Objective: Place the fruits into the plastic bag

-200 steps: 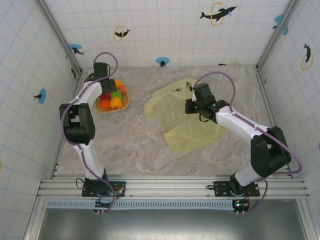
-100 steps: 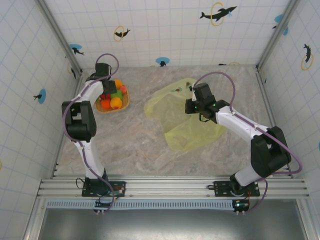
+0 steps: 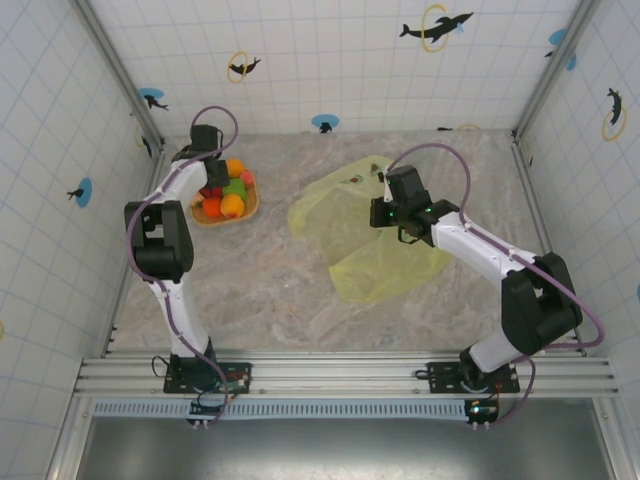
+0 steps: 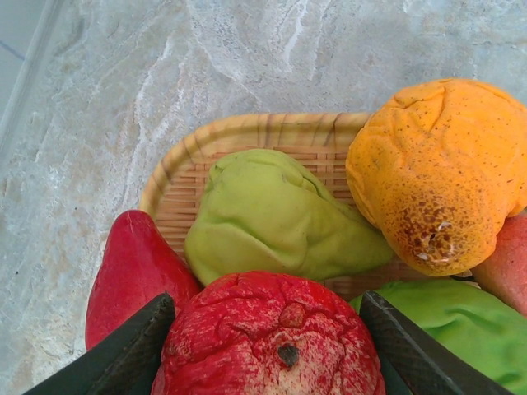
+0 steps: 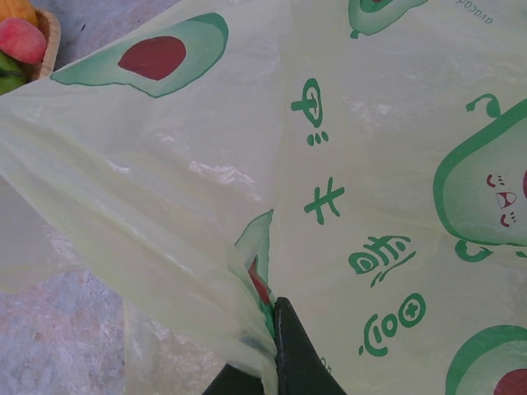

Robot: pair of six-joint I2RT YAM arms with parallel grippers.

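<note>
Nothing visibly bagged yet: fruits (image 3: 225, 195) all in the tray (image 4: 247, 127), plastic bag (image 3: 360, 230) on the worktop (image 3: 260, 290) with right fingers (image 5: 296, 354) clenched on its fold, left fingers (image 4: 123, 350) straddling the red fruit (image 4: 268, 337), can't tell if gripped.

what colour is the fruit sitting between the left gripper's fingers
The fruit is deep red with wrinkled skin; the left wrist view shows it best.

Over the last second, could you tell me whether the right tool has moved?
No. The right tool sits in the same place on the bag, equally far from the back edge of the table.
</note>
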